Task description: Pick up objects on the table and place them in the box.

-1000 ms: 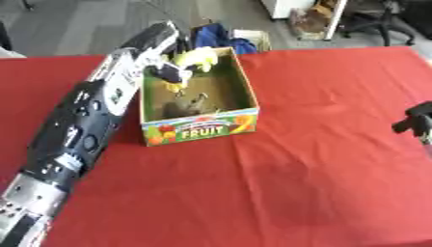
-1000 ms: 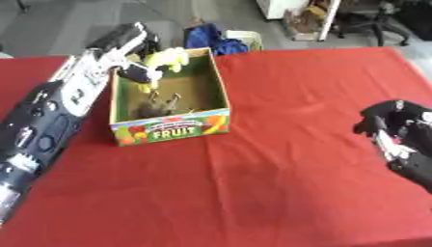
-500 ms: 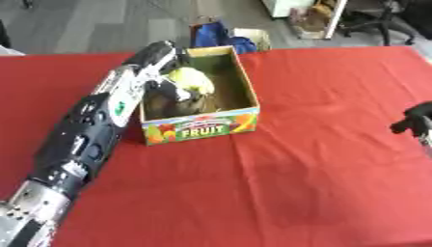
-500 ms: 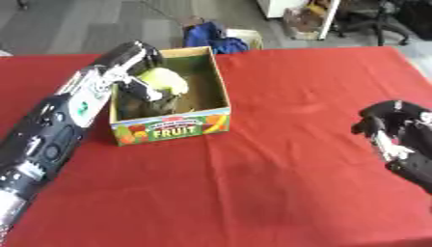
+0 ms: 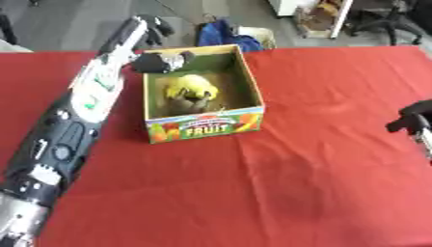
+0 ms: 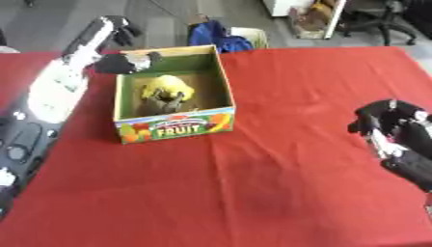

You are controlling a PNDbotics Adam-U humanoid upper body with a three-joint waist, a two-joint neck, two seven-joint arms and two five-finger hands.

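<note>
A cardboard box printed FRUIT stands left of the middle of the red table. Inside it lies a yellow object with a small grey-brown thing against its near side. My left arm runs up from the lower left, and my left hand hovers over the box's far left corner, fingers relaxed and holding nothing. At the right edge my right hand hovers open, fingers pointing left, well away from the box.
Behind the table's far edge, a blue bag and a white thing lie on the floor. A cardboard item and an office chair stand further back on the right.
My left hand carried the yellow object down into the box, let it go and drew back to the far left corner. The right hand has stayed put.
</note>
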